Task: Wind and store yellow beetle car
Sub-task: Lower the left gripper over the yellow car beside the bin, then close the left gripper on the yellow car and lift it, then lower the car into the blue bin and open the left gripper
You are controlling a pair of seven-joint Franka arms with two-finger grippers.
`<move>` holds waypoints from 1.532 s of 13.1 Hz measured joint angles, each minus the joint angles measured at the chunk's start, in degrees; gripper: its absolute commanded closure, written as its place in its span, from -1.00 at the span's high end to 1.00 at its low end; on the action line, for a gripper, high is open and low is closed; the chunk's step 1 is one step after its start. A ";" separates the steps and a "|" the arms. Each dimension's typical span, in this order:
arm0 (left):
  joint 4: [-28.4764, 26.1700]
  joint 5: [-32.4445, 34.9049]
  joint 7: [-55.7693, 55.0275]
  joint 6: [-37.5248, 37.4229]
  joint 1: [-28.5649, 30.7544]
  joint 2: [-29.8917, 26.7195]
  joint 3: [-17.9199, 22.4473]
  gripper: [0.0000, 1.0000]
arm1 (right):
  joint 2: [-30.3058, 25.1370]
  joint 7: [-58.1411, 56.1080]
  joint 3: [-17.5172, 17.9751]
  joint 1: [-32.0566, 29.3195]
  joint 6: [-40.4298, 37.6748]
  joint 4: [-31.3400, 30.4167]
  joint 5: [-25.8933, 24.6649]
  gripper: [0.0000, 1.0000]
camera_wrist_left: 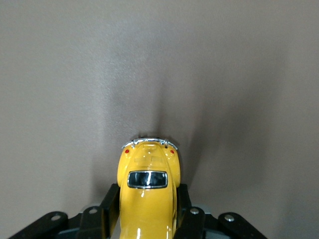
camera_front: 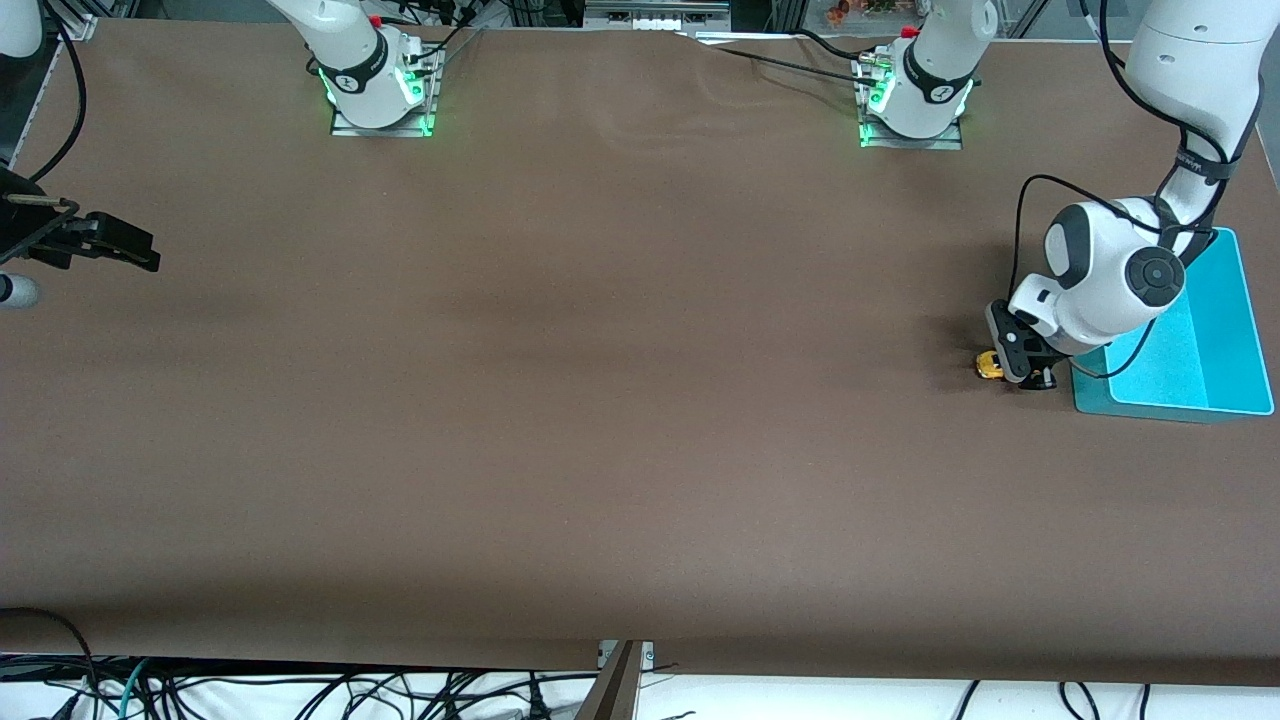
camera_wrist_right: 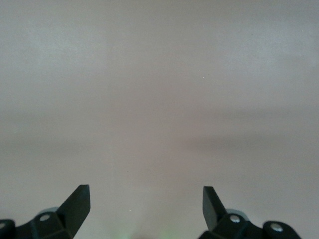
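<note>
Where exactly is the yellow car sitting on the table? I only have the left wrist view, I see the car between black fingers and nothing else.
Observer: The yellow beetle car is at the left arm's end of the table, beside a teal tray.
Operator: Is the car in the tray?
Observer: No, it is outside the tray, on the brown table; the left gripper is down around it.
Operator: What is the other arm doing?
Observer: The right gripper waits at the right arm's end of the table, open, with nothing between its fingers.
</note>
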 measured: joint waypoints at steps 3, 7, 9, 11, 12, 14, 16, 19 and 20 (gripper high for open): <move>2.58 0.02 0.34 -7.66 -0.04 -3.50 -2.34 -0.57 | 0.16 0.00 0.00 0.03 0.00 0.00 0.00 1.00; 14.01 0.57 0.34 -30.90 -0.19 -8.54 -4.58 -0.56 | 0.16 0.00 0.00 0.03 0.04 0.02 0.00 1.00; 19.50 3.48 0.98 -38.61 0.08 -8.87 -4.47 -0.54 | 0.16 0.00 0.00 0.03 0.09 0.02 0.00 1.00; 21.80 4.71 4.56 -41.43 1.25 -8.83 -3.60 -0.54 | 0.16 0.00 -0.01 0.01 0.10 0.02 0.00 1.00; 22.06 5.96 7.21 -41.67 2.80 -8.77 -3.20 -0.54 | 0.16 0.00 -0.02 0.01 0.12 0.02 0.00 1.00; 22.06 9.95 10.08 -41.67 6.96 -8.34 -2.92 -0.45 | 0.16 0.00 -0.03 0.00 0.15 0.02 0.00 1.00; 21.68 11.26 13.49 -39.97 11.80 -7.03 -2.85 -0.45 | 0.17 0.00 -0.03 0.00 0.17 0.02 0.00 1.00; 19.97 11.33 21.62 -30.94 18.21 -3.06 -2.78 -0.45 | 0.17 0.00 -0.03 0.00 0.21 0.03 0.00 1.00; 19.30 11.34 22.42 -28.42 19.59 -1.53 -2.79 -0.45 | 0.18 0.00 -0.04 0.00 0.21 0.03 0.00 1.00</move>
